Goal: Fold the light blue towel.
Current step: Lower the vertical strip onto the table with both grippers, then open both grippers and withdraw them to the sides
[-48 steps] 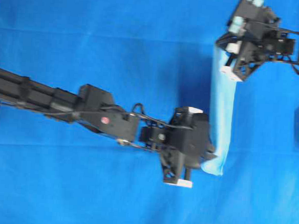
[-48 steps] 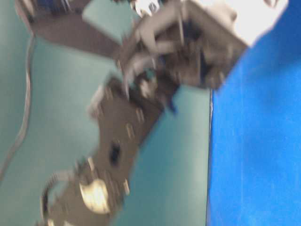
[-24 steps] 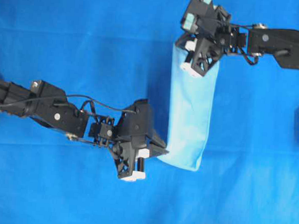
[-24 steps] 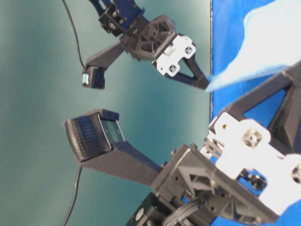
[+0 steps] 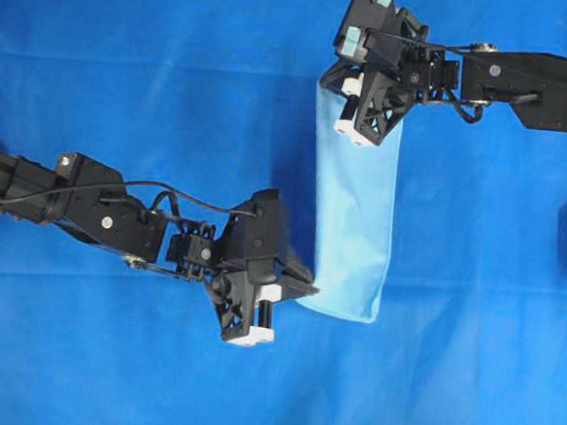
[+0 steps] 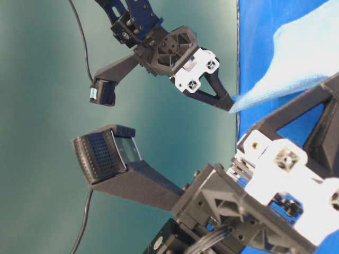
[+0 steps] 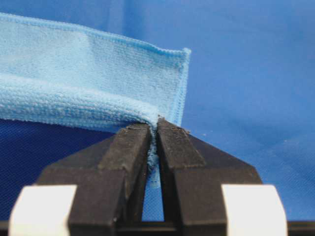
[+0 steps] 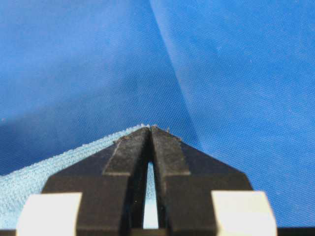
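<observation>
A: Where is the towel (image 5: 356, 218) found?

B: It is laid as a long narrow strip on the table cover (image 5: 127, 85), already doubled over. Its long axis is seen running from the top of the overhead view down toward the bottom, and one arm is stationed at each end.

A: How are the fingers set at the lower end?

B: The left gripper (image 7: 153, 132) is seen clamped on the towel's lower corner. In the left wrist view a fold of cloth is pinched between nearly closed fingers, and the rest of the towel is spread away ahead of the tips and to the left of them.

A: And at the upper end?

B: The right gripper (image 8: 150, 130) is closed on the upper corner. Its fingers are pressed together, with a fringe of hem showing at the tips and the cloth trailing off to the lower left of them. From table level that corner is seen lifted clear of the cover.

A: On what is the coming move judged to turn?

B: Both ends of the long axis are held, each by its nearer arm. The towel would probably be laid flat at its full length, both ends being carried together the same way.
</observation>
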Motion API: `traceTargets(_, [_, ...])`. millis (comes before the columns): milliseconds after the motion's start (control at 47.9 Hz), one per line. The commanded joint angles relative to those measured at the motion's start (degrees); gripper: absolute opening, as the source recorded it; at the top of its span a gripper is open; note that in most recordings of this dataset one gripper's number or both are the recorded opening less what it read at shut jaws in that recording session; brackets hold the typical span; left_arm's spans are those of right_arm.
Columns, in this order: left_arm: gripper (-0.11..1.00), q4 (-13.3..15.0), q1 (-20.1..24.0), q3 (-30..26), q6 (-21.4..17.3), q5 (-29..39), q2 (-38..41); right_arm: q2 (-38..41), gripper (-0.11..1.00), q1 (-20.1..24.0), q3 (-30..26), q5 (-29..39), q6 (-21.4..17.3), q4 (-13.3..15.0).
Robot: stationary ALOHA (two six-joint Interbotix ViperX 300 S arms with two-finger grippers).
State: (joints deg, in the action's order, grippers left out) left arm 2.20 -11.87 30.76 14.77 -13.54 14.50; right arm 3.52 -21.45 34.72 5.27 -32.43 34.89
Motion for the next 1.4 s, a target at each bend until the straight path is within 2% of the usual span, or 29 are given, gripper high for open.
traceTargets(0, [0.12,-0.2,-2.6,-1.2,0.1,-0.4,-1.3,-0.4,0.03,-1.1,-1.1,-0.2,0.1,0.3])
traceTargets(63, [0.28,-0.2,-2.6,-1.3,0.1,-0.4,-1.3,-0.4,0.08,-1.1,-1.1,-0.2,0.1,0.4])
traceTargets(209, [0.74,-0.2,-2.6,-1.3,0.0,1.8,-2.0,-0.5,0.53,-1.0,-1.0,-0.2,0.0,0.4])
traceTargets(292, [0.86,-0.2,-2.6,-1.4,0.1,4.8,-3.3,-0.6,0.68,-1.0,-0.7,0.3,0.0,0.4])
traceTargets(397, [0.84,-0.2,-2.6,-1.1,0.3,10.6,-6.5,-1.2,0.64,-0.9,-0.4,1.0,-0.2,0.4])
traceTargets(564, [0.84,-0.2,-2.6,0.0,1.1,19.2,-12.5,-4.7,0.65,-0.3,0.8,2.5,-0.8,0.3])
traceTargets(773, [0.84,-0.5,-2.6,3.4,1.1,20.2,-19.2,-13.0,0.65,2.8,4.6,4.7,-1.1,-0.1])
traceTargets(940, [0.83,-0.7,-1.3,6.8,-0.8,15.6,-23.6,-21.5,0.65,5.8,9.7,5.3,-1.7,-1.0])
traceTargets(1170, [0.83,-0.7,1.4,14.5,-6.1,5.9,-29.8,-32.7,0.65,7.9,17.1,5.4,-4.7,-1.8])
traceTargets(1378, [0.83,-0.7,5.7,21.9,-9.1,-4.7,-35.0,-41.4,0.65,10.5,24.2,1.8,-7.2,-1.9])
